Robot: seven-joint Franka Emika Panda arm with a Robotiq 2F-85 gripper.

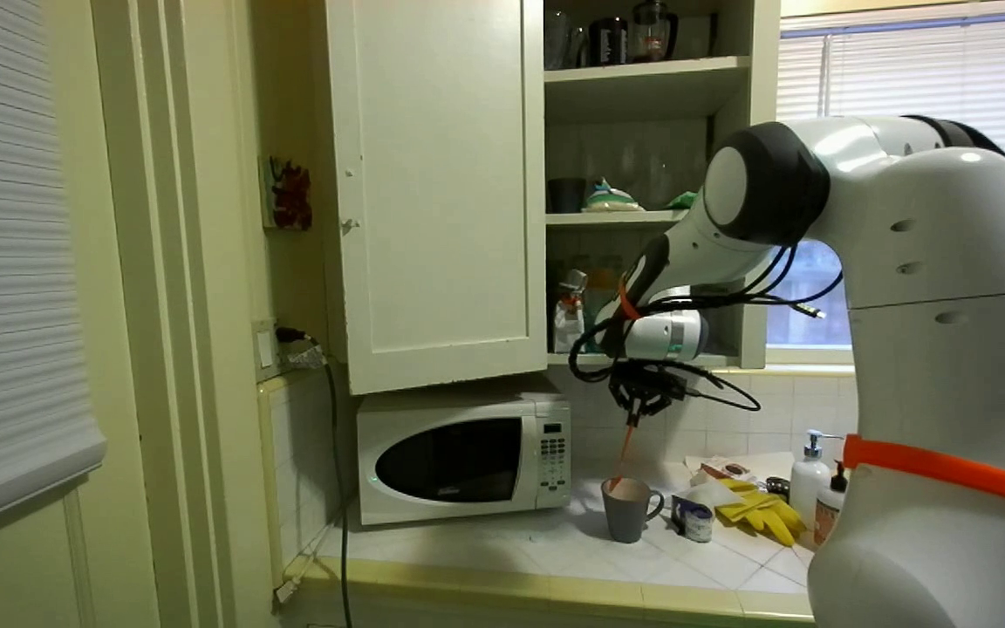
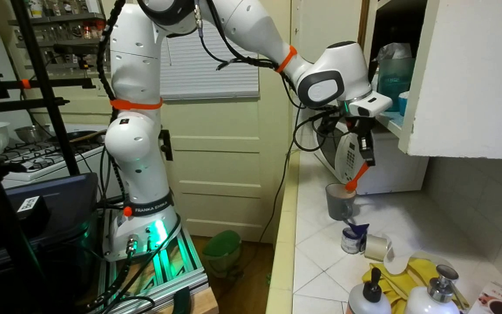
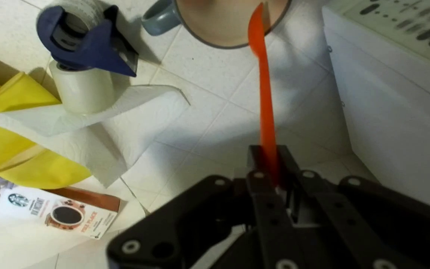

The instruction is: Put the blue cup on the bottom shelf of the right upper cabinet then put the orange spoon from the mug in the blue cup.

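My gripper (image 3: pixel 268 158) is shut on the handle end of the orange spoon (image 3: pixel 265 89). In both exterior views the gripper (image 1: pixel 633 420) (image 2: pixel 368 160) points down, and the spoon (image 1: pixel 628 445) (image 2: pixel 359 175) hangs tilted. Its bowl end overlaps the rim of the grey mug (image 1: pixel 623 519) (image 2: pixel 336 205) (image 3: pixel 218 30); I cannot tell whether it touches. The right upper cabinet (image 1: pixel 762 96) is open. On its bottom shelf (image 1: pixel 716 359) (image 2: pixel 391 121) stand a teal lettered container (image 2: pixel 395 80) and a blue thing (image 2: pixel 403 103) cut off by the cabinet frame. I cannot tell whether either is the blue cup.
A microwave (image 1: pixel 468 462) (image 2: pixel 390 161) stands close beside the mug, under a cabinet door (image 1: pixel 441 192). A tape dispenser (image 3: pixel 88 41), yellow gloves (image 3: pixel 17 138), a coffee box (image 3: pixel 77 213) and soap bottles (image 1: pixel 808 480) lie or stand on the counter.
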